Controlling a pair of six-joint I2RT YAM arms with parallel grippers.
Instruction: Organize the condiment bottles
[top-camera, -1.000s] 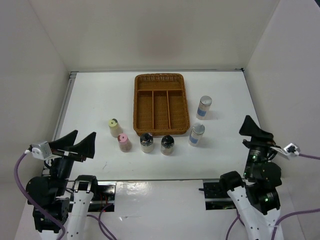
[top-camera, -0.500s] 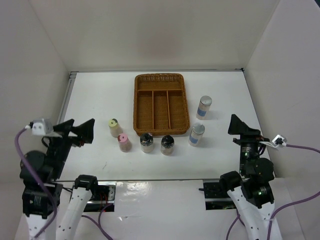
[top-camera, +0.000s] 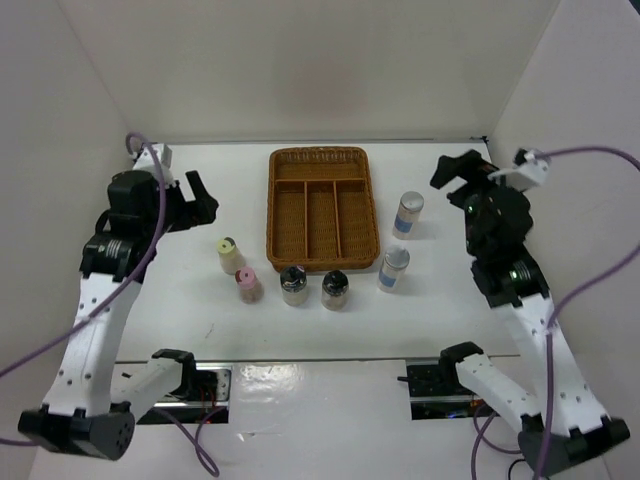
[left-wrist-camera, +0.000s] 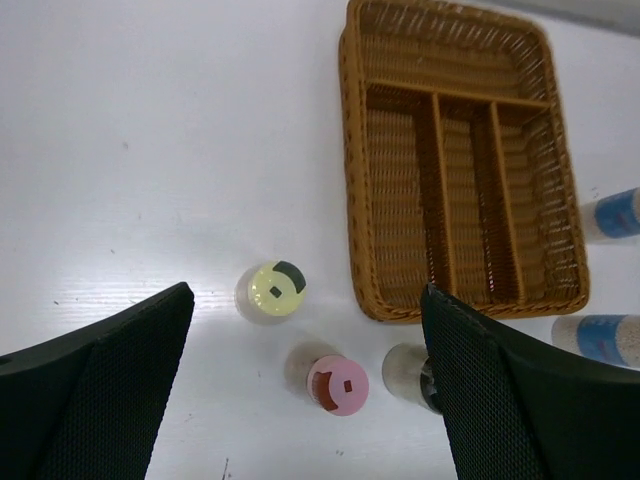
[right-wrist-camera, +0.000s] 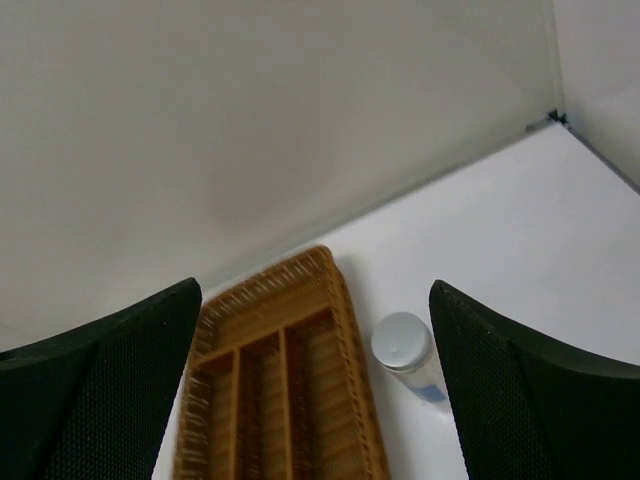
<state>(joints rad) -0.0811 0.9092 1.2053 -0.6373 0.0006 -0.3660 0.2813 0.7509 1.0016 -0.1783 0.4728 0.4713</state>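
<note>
Six shaker jars stand on the white table. The yellow-capped jar (top-camera: 229, 254) and pink-capped jar (top-camera: 247, 286) are left of the tray's near corner. Two black-capped jars (top-camera: 293, 284) (top-camera: 335, 289) stand just in front of the tray. Two grey-capped, blue-labelled jars (top-camera: 394, 268) (top-camera: 408, 213) stand to its right. My left gripper (top-camera: 192, 203) is open and empty, high above the yellow cap (left-wrist-camera: 272, 290) and pink cap (left-wrist-camera: 336, 384). My right gripper (top-camera: 458, 172) is open and empty, raised beyond the far grey-capped jar (right-wrist-camera: 402, 342).
The brown wicker divided tray (top-camera: 322, 155) sits at the middle back, with nothing in its compartments; it also shows in the left wrist view (left-wrist-camera: 352, 200) and the right wrist view (right-wrist-camera: 345, 330). White walls close in the table on the left, back and right.
Both arms have reached forward from near their bases over the table, the left sinking over the left side, the right rising toward the far right. The jars have not moved.
</note>
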